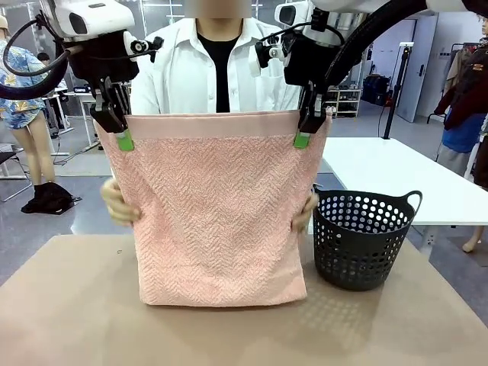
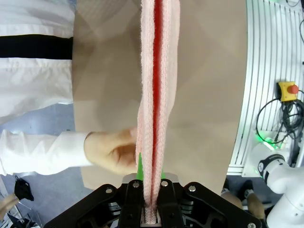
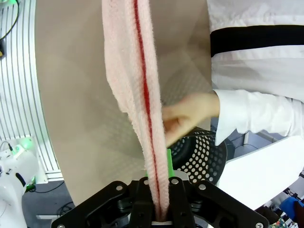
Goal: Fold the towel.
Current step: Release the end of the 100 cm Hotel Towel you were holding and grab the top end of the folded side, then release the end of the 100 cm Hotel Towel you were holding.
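Note:
The pale pink towel (image 1: 217, 206) hangs doubled above the table, its smooth border band along the top and its lower edge resting near the tabletop. My left gripper (image 1: 122, 137) is shut on its top left corner and my right gripper (image 1: 303, 137) is shut on its top right corner. In the left wrist view the towel (image 2: 154, 109) runs edge-on up from between the shut fingers; in the right wrist view the towel (image 3: 140, 95) does the same. The person's hands (image 1: 116, 204) hold the towel's side edges at mid height from behind.
A dark perforated basket (image 1: 362, 240) stands on the brown table (image 1: 69, 305) just right of the towel. A white table (image 1: 396, 175) lies behind at the right. The person stands close at the far side.

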Controlling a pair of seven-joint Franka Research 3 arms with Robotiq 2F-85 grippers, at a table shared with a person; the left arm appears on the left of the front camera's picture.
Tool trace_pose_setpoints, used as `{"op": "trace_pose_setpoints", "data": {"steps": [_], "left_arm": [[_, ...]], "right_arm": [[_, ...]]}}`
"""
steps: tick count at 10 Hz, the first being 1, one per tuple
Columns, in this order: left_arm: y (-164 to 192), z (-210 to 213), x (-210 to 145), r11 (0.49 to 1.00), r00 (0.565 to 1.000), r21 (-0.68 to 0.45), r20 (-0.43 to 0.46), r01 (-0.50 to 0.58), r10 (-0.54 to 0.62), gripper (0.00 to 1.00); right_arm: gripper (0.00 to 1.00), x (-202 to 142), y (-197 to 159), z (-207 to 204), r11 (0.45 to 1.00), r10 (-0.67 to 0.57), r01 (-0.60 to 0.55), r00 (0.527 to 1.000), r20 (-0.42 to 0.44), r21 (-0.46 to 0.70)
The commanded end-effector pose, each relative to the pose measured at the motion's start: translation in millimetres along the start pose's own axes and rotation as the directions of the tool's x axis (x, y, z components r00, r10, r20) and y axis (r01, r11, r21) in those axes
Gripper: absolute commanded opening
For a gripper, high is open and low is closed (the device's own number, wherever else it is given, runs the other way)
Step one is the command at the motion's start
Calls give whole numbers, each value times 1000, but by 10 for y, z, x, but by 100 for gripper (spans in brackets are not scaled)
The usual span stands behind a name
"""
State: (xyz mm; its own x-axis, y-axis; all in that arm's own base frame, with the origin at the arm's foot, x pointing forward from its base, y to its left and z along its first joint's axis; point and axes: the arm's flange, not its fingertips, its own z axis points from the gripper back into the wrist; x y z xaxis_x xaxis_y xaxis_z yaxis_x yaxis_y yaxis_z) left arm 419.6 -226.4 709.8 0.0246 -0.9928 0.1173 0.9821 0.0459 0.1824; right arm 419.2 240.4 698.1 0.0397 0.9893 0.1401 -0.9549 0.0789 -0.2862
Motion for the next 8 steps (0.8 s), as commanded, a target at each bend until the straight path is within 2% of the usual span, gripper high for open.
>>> {"op": "trace_pose_setpoints", "data": {"steps": [1,8], "left_arm": [[5,13,-7,1000,1000,3,1,-1,1,0],[5,13,-7,1000,1000,3,1,-1,1,0]], "right_arm": [[0,0,-1,11,1000,0,0,1000,2,-3],[0,0,-1,11,1000,0,0,1000,2,-3]]}}
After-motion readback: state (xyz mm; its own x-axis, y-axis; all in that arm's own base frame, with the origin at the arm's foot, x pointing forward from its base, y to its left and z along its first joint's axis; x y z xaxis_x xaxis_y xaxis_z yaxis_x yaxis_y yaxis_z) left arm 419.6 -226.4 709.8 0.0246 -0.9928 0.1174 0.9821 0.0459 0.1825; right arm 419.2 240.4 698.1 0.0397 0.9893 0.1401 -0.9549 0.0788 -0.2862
